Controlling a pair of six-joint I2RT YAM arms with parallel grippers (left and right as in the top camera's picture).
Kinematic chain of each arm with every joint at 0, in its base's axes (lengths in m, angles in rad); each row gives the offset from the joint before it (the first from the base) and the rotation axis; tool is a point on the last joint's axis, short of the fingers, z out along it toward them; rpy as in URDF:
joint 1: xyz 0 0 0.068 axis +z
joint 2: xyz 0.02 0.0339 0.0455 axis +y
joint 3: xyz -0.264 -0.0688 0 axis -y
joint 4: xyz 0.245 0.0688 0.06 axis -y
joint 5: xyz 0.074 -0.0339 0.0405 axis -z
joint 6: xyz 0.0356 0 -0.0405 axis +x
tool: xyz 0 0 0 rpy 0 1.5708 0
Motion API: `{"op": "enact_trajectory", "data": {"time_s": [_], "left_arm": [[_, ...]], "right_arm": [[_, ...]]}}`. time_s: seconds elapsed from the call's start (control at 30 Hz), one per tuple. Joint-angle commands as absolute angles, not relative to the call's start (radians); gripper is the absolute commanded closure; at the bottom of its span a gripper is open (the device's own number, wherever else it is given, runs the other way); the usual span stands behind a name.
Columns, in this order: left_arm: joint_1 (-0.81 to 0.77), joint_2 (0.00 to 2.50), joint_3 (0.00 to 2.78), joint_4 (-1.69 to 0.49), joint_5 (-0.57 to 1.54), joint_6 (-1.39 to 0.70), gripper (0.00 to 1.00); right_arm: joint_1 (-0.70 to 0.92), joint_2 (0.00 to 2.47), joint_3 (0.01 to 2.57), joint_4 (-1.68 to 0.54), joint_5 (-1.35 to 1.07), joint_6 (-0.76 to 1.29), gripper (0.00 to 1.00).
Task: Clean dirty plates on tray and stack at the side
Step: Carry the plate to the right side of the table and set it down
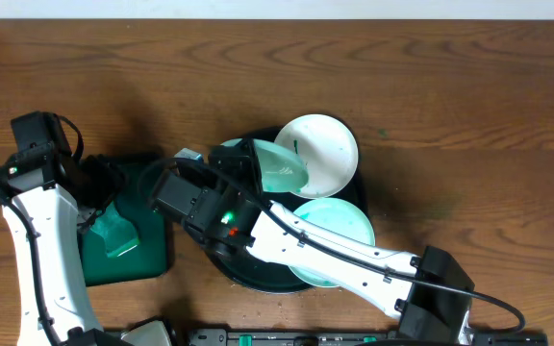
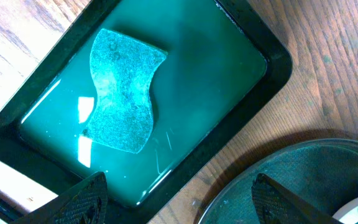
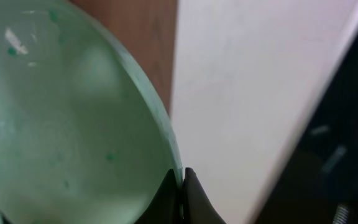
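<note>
While no plate sat stacked at the side, the task looked early: 0 of 3 done, as far as the views showed.

Right pincer (image 3: 180,184) was together, clamped on the thin rim of the gripped plate (image 1: 275,171), which was tilted up over the tray (image 1: 248,276). Its face carried a teal film and specks, so I'd call it not yet clean. The second plate (image 1: 325,152) lay just beyond that pincer, its edge under the tilted one in the overhead view; whether they touched, can't tell. The third plate (image 1: 339,226) lay behind the pincer, under the right forearm, also teal-tinted.

Left pincer (image 2: 179,200) was apart, holding nothing, hanging over the near rim of the small tray (image 2: 272,68). The sponge (image 2: 122,93) lay ahead of it in teal liquid, unheld.

Left to do, by my read: fetch sponge, wipe the gripped plate, set it on bare table (image 1: 450,96), repeat for 2 more.

In the way: the right arm covered the third plate, the 2 tray rims sat just beside each other under the left pincer, and both arms would crowd there for the wipe.
</note>
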State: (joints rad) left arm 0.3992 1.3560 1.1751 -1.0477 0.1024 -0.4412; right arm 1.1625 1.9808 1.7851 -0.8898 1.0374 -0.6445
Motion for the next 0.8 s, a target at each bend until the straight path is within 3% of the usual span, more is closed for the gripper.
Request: {"op": "enact_trajectory", "data": {"time_s": [0.0,0.13,0.43,0.77], "left_arm": [[0.403,1.364,1.195,-1.055,0.104,-0.423,0.25],[0.403,1.364,1.195,-1.058,0.104,-0.423,0.25],[0.403,1.364,1.195,-1.058,0.105,-0.423,0.25],[0.403,1.364,1.195,-1.058,0.105,-0.423,0.25]], "right_arm": [[1.148,1.952,1.808,-0.917,0.810,-0.472,0.99],[1.099,1.952,1.808,-0.933,0.635,-0.311,0.99],[0.941,1.948,1.819,-0.954,0.450,-0.191,0.99],[0.590,1.840,1.839,-0.953,0.010,0.064,0.99]]}}
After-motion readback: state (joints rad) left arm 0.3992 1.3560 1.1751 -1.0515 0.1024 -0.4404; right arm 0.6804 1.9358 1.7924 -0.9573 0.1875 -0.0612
